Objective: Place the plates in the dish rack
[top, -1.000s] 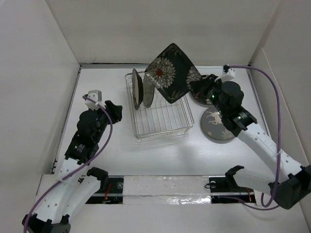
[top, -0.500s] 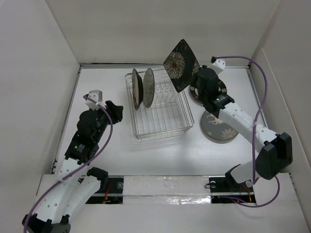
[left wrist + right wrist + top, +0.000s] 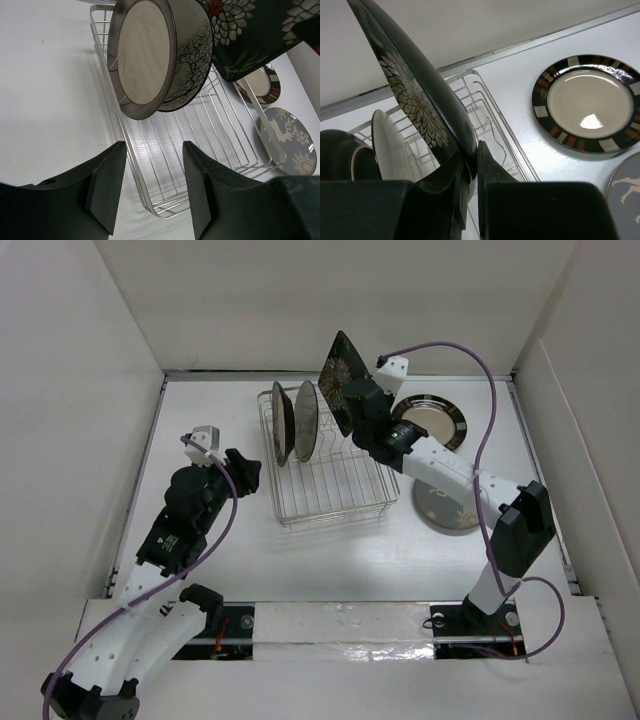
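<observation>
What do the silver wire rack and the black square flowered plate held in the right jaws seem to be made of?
The silver wire dish rack: metal, likely plated or stainless steel; thin rods with bright glints. The black square flowered plate: probably glazed ceramic, possibly melamine; glossy face with printed white flowers, thick rounded edge.

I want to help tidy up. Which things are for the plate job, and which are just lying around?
For the job: dish rack, black square flower plate in the right gripper, cream branch plate, grey-rimmed plate, black-rimmed plate, grey deer plate.
Just there: purple cables, taped strip.
</observation>
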Robot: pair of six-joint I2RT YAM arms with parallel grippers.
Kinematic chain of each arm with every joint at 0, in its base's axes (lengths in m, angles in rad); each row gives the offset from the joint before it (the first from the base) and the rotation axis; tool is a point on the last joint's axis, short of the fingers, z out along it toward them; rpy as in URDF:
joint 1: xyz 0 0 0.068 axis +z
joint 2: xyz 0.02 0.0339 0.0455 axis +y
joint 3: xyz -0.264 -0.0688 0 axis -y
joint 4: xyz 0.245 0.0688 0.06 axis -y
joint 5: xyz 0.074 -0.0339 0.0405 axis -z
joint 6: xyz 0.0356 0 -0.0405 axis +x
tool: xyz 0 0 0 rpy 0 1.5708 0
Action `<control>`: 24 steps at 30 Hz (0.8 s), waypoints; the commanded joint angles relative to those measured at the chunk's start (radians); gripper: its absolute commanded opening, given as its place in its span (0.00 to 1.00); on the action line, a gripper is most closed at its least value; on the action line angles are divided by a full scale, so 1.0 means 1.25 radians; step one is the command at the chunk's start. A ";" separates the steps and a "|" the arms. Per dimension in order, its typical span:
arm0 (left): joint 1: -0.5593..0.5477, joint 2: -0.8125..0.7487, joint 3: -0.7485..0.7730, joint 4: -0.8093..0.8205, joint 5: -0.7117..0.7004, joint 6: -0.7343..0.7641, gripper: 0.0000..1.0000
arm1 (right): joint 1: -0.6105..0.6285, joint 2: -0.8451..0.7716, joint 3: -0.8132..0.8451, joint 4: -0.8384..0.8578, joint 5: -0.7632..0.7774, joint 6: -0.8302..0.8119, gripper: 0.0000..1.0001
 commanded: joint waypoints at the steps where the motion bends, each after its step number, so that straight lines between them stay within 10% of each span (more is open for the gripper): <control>1: -0.007 -0.004 0.030 0.024 -0.008 -0.003 0.45 | 0.013 -0.014 0.090 0.071 0.126 0.065 0.00; 24: -0.029 -0.013 0.027 0.019 -0.004 -0.006 0.45 | 0.062 0.117 0.147 -0.076 0.161 0.243 0.00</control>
